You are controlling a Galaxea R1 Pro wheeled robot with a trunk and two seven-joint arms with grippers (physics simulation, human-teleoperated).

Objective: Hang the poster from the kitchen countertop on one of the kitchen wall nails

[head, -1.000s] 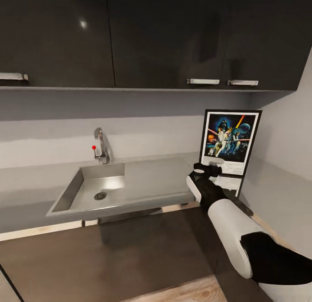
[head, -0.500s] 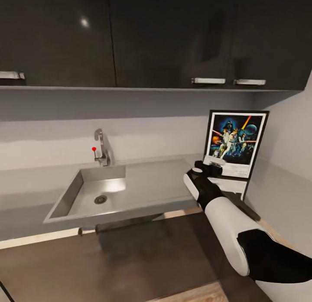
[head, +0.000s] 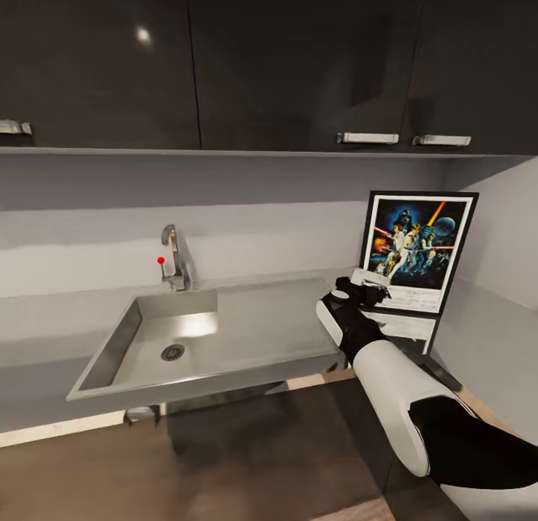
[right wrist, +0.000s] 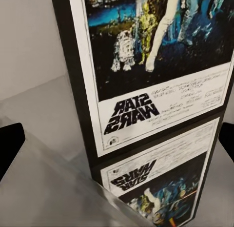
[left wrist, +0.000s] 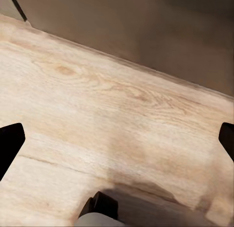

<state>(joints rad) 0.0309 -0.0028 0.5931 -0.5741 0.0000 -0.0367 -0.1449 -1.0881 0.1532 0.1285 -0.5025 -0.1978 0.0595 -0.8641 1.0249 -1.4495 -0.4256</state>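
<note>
Grey kitchen surface | poster upright in corner | right pincer apart, near lower edge | straddle frame squarely before closing.

A steel sink sits at centre left, its round drain in the basin floor. A chrome tap stands at the sink's far edge, with a small red knob on its left side. Glossy dark wall cabinets hang above, with pale bar handles along their lower edges. Light wooden floor lies below, meeting a dark panel.
</note>
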